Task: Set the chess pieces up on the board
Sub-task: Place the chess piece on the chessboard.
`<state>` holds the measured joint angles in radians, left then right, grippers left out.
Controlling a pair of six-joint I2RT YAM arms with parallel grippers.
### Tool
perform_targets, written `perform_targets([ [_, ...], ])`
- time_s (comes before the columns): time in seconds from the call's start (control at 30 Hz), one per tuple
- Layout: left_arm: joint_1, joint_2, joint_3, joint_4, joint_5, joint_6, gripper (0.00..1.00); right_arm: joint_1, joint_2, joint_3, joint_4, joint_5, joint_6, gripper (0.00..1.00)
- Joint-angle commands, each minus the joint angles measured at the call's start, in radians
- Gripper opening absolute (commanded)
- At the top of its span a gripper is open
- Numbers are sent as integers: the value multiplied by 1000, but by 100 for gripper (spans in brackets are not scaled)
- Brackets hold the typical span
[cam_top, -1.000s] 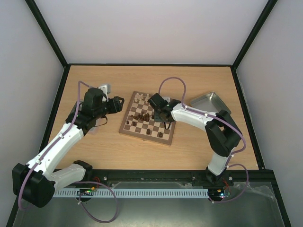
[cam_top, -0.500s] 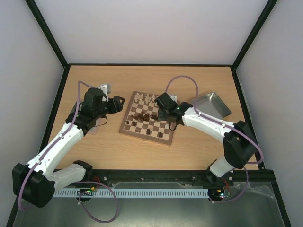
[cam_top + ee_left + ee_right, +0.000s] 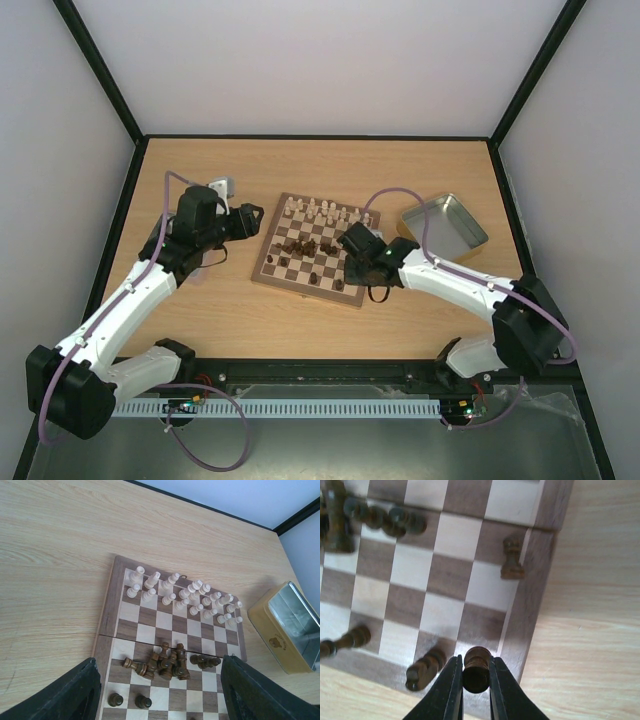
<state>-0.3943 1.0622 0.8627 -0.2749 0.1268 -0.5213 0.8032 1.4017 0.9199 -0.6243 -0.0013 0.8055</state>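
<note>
The board (image 3: 306,288) lies mid-table. Cream chess pieces (image 3: 325,212) stand in two rows along its far side, also in the left wrist view (image 3: 182,592). Dark chess pieces (image 3: 167,665) lie in a heap at mid-board, and two dark pawns (image 3: 116,698) stand nearer. My right gripper (image 3: 356,272) hovers over the board's near right corner. In its wrist view the right gripper (image 3: 476,672) is shut on a dark piece (image 3: 476,669) held above the rim. My left gripper (image 3: 250,218) is open and empty above the board's left edge; the board shows between its fingers (image 3: 75,695).
A metal tray (image 3: 445,225) sits right of the board, also in the left wrist view (image 3: 292,625). A small grey object (image 3: 222,187) shows behind the left arm. A dark pawn (image 3: 512,557) stands near the board's rim and another dark piece (image 3: 425,669) lies near the held one.
My right arm has swung from the board's far right side toward its near right corner, uncovering the cream rows. The left arm has not moved.
</note>
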Motion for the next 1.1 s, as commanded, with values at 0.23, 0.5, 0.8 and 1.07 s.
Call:
perform_targets([
  [0.23,-5,2,-16,23,7,-2,68,64,39,-34,-19,-27,32,12],
  [0.5,-4,2,-16,25,7,-1,68,68,60,-39,-2,-13,29,15],
  [0.8,-5,3,-15,25,7,-2,68,69,31,11,-40,45,46,26],
  [1.07,-5,4,-13,27,8,0,68,31,-69,28,-50,315,161,32],
])
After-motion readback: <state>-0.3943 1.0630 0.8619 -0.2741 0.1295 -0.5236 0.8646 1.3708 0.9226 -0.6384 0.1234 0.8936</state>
